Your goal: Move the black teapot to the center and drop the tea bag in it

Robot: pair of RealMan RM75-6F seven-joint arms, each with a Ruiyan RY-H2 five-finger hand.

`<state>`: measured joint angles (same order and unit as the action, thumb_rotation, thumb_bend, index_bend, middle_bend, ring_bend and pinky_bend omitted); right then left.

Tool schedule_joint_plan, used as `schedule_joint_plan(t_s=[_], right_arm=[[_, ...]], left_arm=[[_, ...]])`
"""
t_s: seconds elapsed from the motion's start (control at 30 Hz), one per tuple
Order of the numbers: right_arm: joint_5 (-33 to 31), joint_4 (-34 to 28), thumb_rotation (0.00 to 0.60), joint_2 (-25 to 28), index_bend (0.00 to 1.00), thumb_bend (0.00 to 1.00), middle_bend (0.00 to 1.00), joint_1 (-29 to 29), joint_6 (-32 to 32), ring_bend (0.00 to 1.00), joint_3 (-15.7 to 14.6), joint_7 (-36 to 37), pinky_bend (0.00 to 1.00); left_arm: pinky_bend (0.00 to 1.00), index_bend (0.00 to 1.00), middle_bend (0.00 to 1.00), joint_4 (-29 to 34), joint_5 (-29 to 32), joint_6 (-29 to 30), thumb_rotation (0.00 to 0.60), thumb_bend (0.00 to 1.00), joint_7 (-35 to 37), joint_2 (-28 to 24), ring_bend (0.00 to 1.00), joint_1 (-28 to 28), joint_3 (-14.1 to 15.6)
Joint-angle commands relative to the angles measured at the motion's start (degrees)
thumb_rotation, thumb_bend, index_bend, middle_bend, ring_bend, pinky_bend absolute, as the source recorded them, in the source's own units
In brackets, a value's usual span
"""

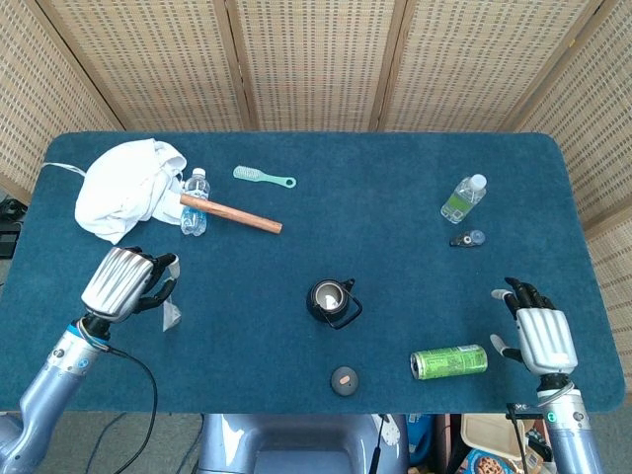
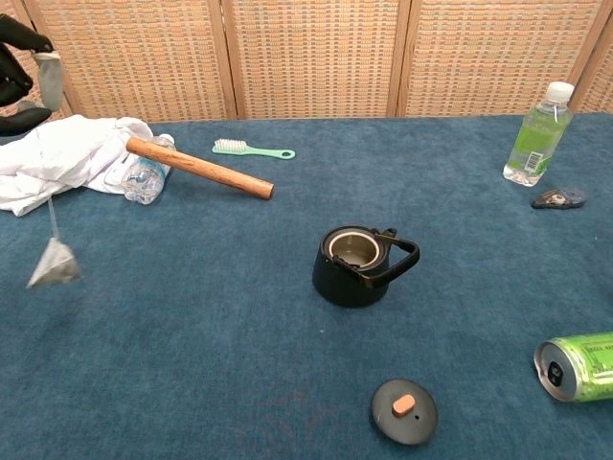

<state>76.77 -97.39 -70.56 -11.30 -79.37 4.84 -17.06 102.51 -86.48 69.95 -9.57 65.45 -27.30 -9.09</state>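
One black teapot [image 1: 329, 298] mid-table, handle angled toward the lid [image 1: 344, 379]. One tea bag [image 2: 53, 265] dangling left of teapot, pinched by left hand [image 1: 126, 284]. Right hand [image 1: 538, 332] spread, empty.

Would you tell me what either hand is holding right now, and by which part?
The left hand holds the tea bag by its tag, bag dangling on the string. The right hand holds nothing.

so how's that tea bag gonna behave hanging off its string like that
Probably very light: the tea bag dangles clear of the table on its thin string from the left hand. It looks blurred, so it likely swings easily. Lowering it into the teapot may need a steady pause.
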Motion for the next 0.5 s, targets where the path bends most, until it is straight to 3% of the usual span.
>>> schedule_joint_plan(t_s=[0.03, 0.5], right_arm=[[0.5, 0.2, 0.6, -0.3, 0.31, 0.38, 0.22, 0.1, -0.5, 0.19, 0.1, 0.1, 0.34], [3.6, 1.2, 0.6, -1.3, 0.31, 0.38, 0.22, 0.4, -1.8, 0.19, 0.0, 1.7, 0.34]], left_arm=[[0.67, 0.61, 0.9, 0.5, -0.1, -1.1, 0.6, 0.47, 0.9, 0.0, 0.81, -1.3, -0.8], [0.67, 0.62, 0.9, 1.3, 1.2, -7.8, 0.6, 0.47, 3.6, 1.5, 0.81, -10.5, -5.7]])
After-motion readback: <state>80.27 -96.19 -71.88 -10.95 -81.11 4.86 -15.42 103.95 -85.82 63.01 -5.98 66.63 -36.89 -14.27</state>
